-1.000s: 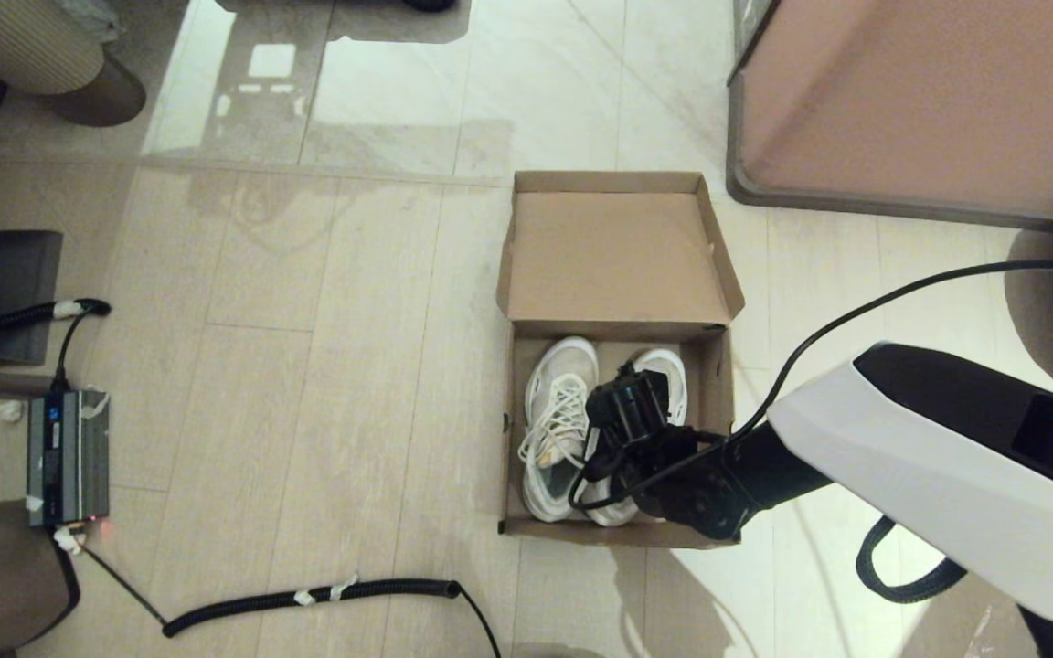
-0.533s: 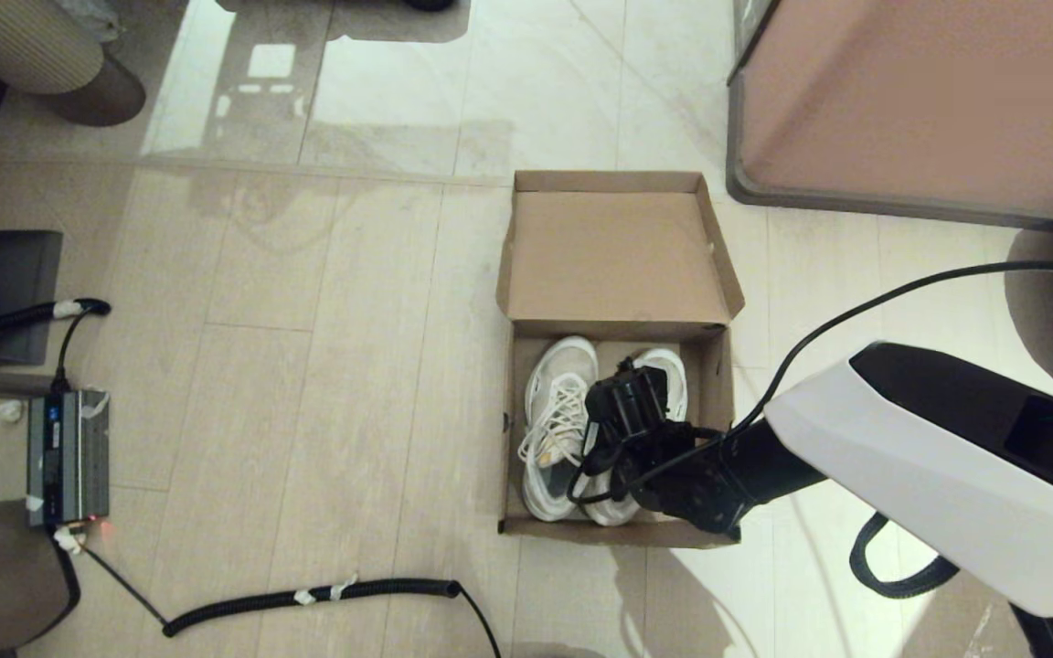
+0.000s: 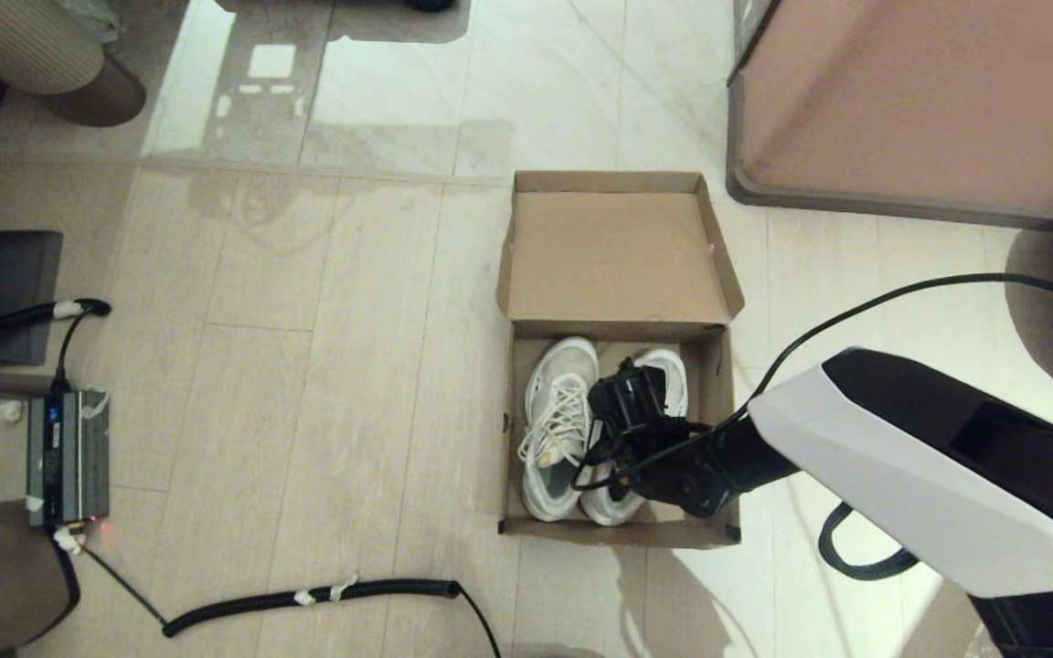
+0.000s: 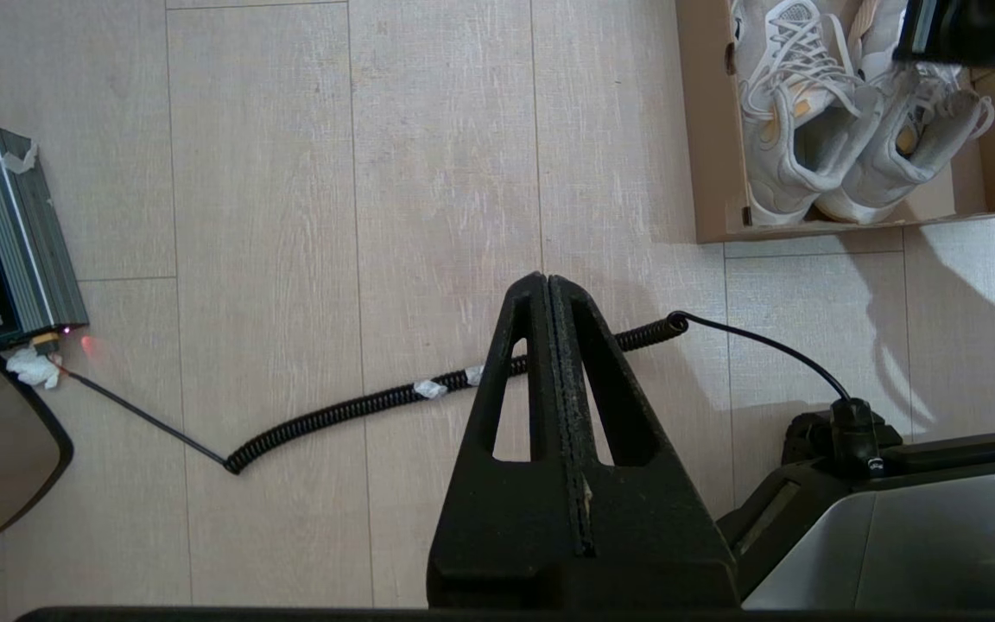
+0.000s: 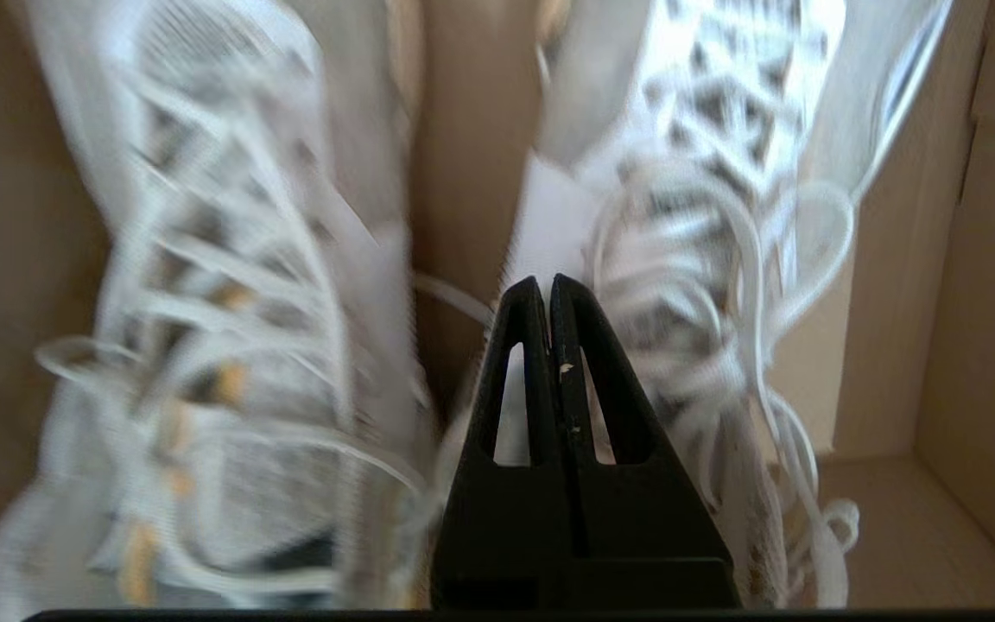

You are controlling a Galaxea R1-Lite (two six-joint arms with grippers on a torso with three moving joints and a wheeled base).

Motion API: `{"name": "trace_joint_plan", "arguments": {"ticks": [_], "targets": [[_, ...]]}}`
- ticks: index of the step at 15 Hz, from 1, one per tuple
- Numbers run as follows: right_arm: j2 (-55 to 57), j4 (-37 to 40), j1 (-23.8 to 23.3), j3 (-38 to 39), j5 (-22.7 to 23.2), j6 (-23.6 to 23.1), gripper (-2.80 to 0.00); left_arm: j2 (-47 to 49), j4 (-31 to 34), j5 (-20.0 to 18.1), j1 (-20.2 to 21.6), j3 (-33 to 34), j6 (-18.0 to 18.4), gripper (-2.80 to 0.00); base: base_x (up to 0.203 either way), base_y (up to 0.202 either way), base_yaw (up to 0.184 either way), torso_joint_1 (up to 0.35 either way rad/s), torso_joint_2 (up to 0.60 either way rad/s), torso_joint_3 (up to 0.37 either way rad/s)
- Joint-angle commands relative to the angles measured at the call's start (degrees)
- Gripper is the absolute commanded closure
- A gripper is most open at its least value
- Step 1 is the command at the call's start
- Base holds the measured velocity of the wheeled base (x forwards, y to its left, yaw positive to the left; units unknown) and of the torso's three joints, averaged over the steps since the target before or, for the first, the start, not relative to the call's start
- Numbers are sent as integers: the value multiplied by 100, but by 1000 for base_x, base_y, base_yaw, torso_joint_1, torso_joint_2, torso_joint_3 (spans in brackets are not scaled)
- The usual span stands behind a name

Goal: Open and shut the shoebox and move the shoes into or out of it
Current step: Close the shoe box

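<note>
Left pincer [image 4: 549,289]: fingers together, empty, parked over bare floor; shoebox [image 3: 714,375] lies at its 1 o'clock, well apart. Shoebox lid open, flat toward 12. Shoes [image 3: 563,425] side by side inside, long axes 12–6. Right pincer [image 5: 547,289]: fingers pressed together, holding nothing, down between the pair, laces either side. Right arm is nearer. Its wrist hides most of the right-hand shoe; any contact with laces unclear.

Floor: you see pale wood-look planks [image 3: 307,411].
Left side: you find a grey ribbed metal power box [image 3: 68,457].
Foreground: you have a black coiled cable [image 3: 307,599].
Far right: you see a pinkish-brown furniture block [image 3: 929,100].
</note>
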Motion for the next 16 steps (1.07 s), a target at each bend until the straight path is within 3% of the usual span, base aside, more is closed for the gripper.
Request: {"name": "trace_joint_plan", "arguments": {"ticks": [1,9,16], "targets": [[43,31,85,115,-15,45,0,-1,0,4,0,0,5,0,0,0,0,0,0,0],[-234,13,704,1249,-82,585,0,6,0,1,0,0,5,0,0,0,0,0,0,0],[-1120,18,695,1158,-30,475,0,7,0,4,0,0,5,0,0,0,0,0,0,0]]}}
